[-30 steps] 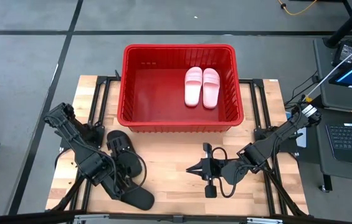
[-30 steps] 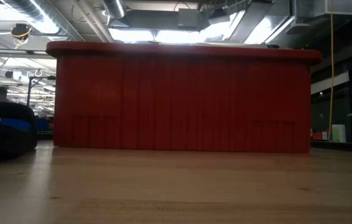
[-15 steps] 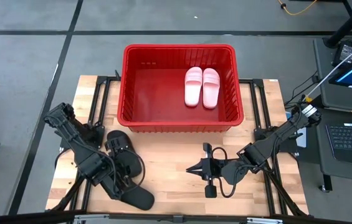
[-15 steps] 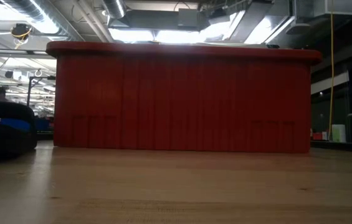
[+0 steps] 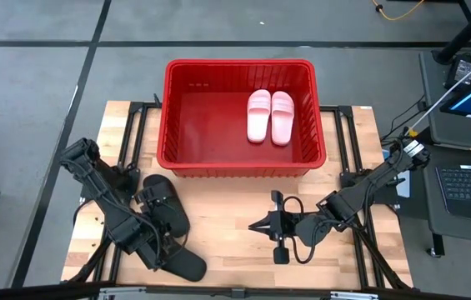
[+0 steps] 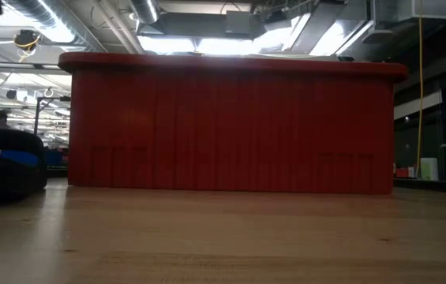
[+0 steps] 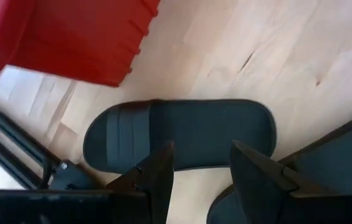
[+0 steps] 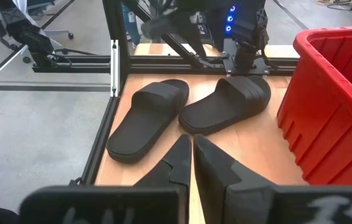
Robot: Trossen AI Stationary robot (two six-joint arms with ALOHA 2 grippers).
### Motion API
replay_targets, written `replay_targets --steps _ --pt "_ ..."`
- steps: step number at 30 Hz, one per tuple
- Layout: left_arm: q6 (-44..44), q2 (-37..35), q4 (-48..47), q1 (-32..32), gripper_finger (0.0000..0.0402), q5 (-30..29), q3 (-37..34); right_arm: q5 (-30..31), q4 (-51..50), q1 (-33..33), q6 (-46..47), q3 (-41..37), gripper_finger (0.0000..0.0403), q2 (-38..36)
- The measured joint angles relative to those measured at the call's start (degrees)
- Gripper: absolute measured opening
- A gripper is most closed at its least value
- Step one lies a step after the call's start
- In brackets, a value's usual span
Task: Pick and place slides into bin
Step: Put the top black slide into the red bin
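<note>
Two black slides lie sole-down at the table's near left: one (image 5: 166, 204) (image 7: 182, 134) nearer the bin, the other (image 5: 187, 265) (image 7: 341, 155) by the near edge. Both show in the right wrist view (image 8: 225, 106) (image 8: 144, 118). My left gripper (image 5: 160, 243) (image 7: 202, 171) is open, high above the first slide, touching nothing. The red bin (image 5: 239, 162) (image 6: 230, 126) stands at the far middle with the pink pair (image 5: 269, 116) inside, at its right. My right gripper (image 5: 256, 226) (image 8: 193, 155) is shut and empty at the near middle, pointing left.
Bare wood lies between the black slides and my right gripper, and in front of the bin. The left arm's base and the black frame rails (image 8: 116, 56) stand at the table's left edge. A desk with a laptop (image 5: 468, 179) stands off the table's right.
My left gripper has come down a little above the black slide nearer the bin. The slides have stayed in place.
</note>
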Motion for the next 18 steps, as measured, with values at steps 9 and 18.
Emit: replay_targets --steps 9,18 --pt "-8.09 0.0 0.02 -3.91 0.0148 -0.03 -4.93 -0.86 3.64 0.01 -0.24 0.01 0.0021 0.13" --pt "-14.9 0.0 0.21 -6.54 0.0148 -1.09 -7.48 -4.94 10.42 -0.44 -3.38 -0.63 0.0021 2.5"
